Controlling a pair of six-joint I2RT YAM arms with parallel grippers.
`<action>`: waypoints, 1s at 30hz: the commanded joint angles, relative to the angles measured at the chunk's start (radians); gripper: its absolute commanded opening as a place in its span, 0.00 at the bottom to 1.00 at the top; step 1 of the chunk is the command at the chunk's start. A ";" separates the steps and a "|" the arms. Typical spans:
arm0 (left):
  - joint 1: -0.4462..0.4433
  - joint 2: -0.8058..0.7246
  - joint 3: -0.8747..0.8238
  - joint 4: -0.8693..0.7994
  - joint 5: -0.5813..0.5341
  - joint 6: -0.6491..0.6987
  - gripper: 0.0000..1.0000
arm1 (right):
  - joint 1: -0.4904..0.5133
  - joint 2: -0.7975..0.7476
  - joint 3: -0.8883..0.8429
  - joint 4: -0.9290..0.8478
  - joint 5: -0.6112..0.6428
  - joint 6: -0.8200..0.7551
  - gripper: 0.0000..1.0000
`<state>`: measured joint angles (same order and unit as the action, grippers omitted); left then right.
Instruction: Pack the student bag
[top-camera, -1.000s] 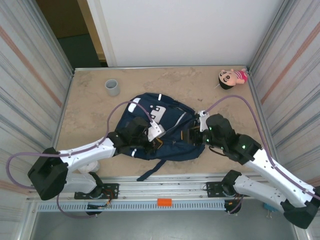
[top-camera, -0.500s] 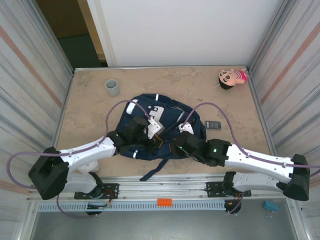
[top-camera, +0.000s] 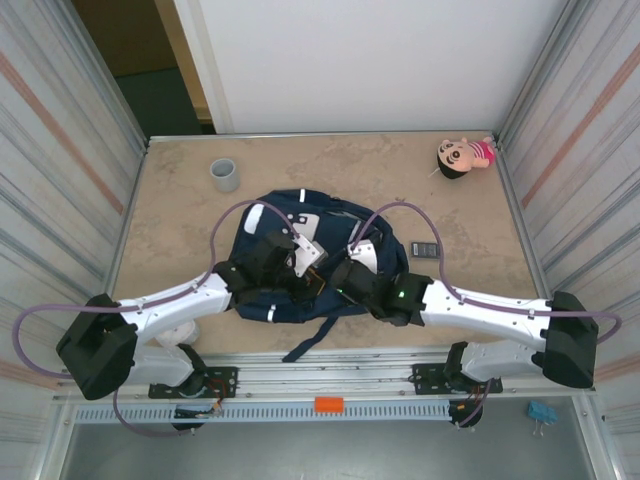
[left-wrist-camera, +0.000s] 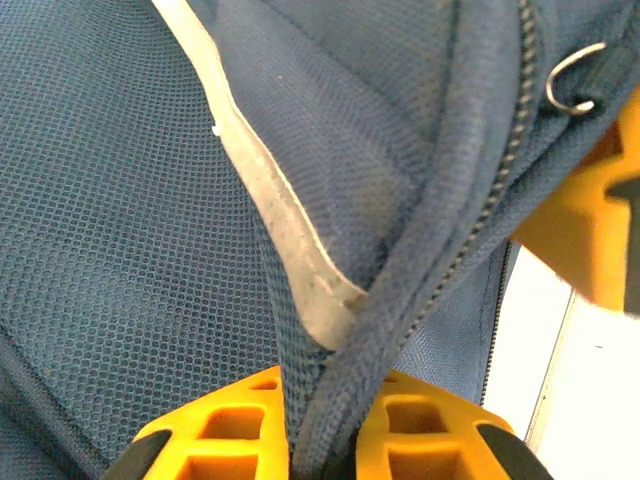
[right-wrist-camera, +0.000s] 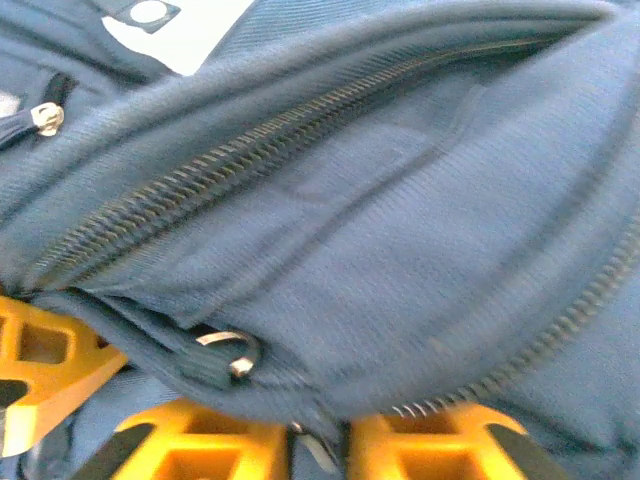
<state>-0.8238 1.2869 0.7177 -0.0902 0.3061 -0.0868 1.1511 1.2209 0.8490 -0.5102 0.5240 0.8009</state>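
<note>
1. Your student bag (top-camera: 335, 222) lies in the middle of the table (top-camera: 180, 225), toward the near edge, both arms reaching over it.
2. Your left gripper (left-wrist-camera: 322, 440) is clenched on the bag's zippered rim.
3. Your right gripper (right-wrist-camera: 325, 445) pinches navy fabric just under a zipper.

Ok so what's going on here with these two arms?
Two robot arms are working on a navy backpack lying in the middle of the table. The left claw is pinched shut on a fabric edge beside a zip. The right claw is closed on fabric by a zip too, right next to it. A grey cup, a doll and a small dark flat thing sit on the table outside the backpack.
</note>
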 joint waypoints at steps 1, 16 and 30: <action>0.005 0.000 0.045 -0.070 -0.005 -0.012 0.00 | -0.028 -0.026 0.022 -0.116 0.101 0.029 0.13; 0.016 -0.036 0.022 -0.142 -0.112 0.047 0.00 | -0.233 -0.193 -0.066 -0.111 -0.133 -0.192 0.00; 0.015 -0.223 -0.120 -0.042 -0.111 -0.365 0.65 | -0.238 -0.175 -0.100 -0.060 -0.359 -0.303 0.00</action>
<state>-0.8173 1.1378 0.6365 -0.1509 0.2428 -0.2924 0.9199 1.0466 0.7540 -0.5659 0.1867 0.5369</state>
